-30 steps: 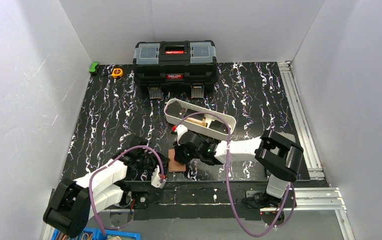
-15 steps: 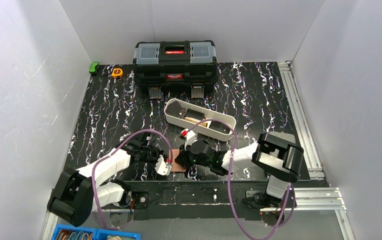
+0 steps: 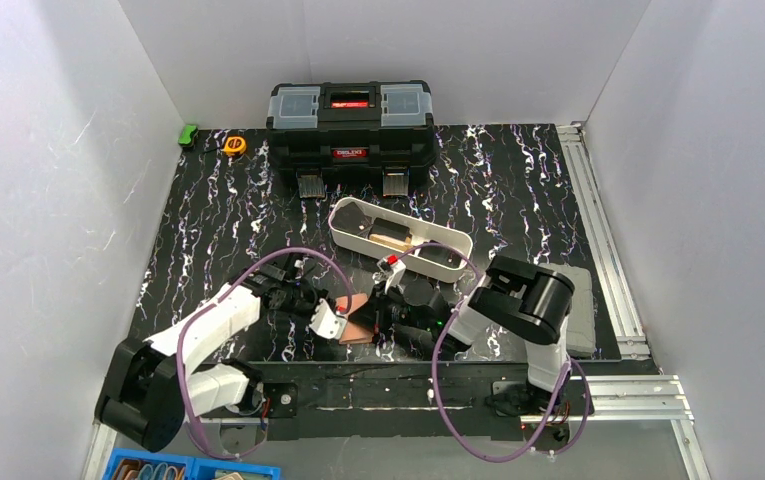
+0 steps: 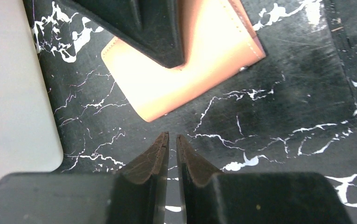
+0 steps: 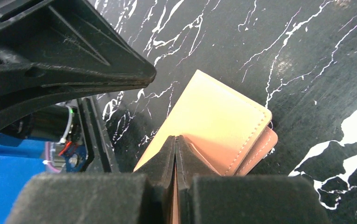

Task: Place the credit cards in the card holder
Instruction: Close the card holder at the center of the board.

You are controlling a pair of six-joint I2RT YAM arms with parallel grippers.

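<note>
The right gripper (image 5: pixel 175 138) has its two black fingers pressed together along their whole length. Their tips rest over the tan face of the card holder (image 5: pixel 216 109). A thin tan sliver shows in the seam low between the fingers, and whether that is a pinched edge cannot be told. The card holder lies folded on the table (image 3: pixel 218 230), close to its near edge. Two leaves show at one corner, a paler upper leaf with stitching and a pinker one beneath it. In the left wrist view the right gripper's black fingers come down as a dark wedge onto the card holder's upper face. The left gripper (image 4: pixel 170 138) sits on the opposite side of the card holder. Its fingers are drawn almost together, leaving a narrow slit with nothing in it. Its tips are just beside the nearest corner of the card holder, and no contact is visible. In the overhead view the card holder lies between the two grippers, left gripper on its left and right gripper on its right. Both arms are folded low over the near part of the table. Just behind the grippers stands a long white oval tray (image 3: pixel 450 262). It holds a small tan-and-dark item that is too small to identify. At the back of the table stands a black toolbox (image 3: pixel 349 125). To its left are a yellow-orange tape measure (image 3: pixel 235 145) and a small green object (image 3: pixel 189 134).
</note>
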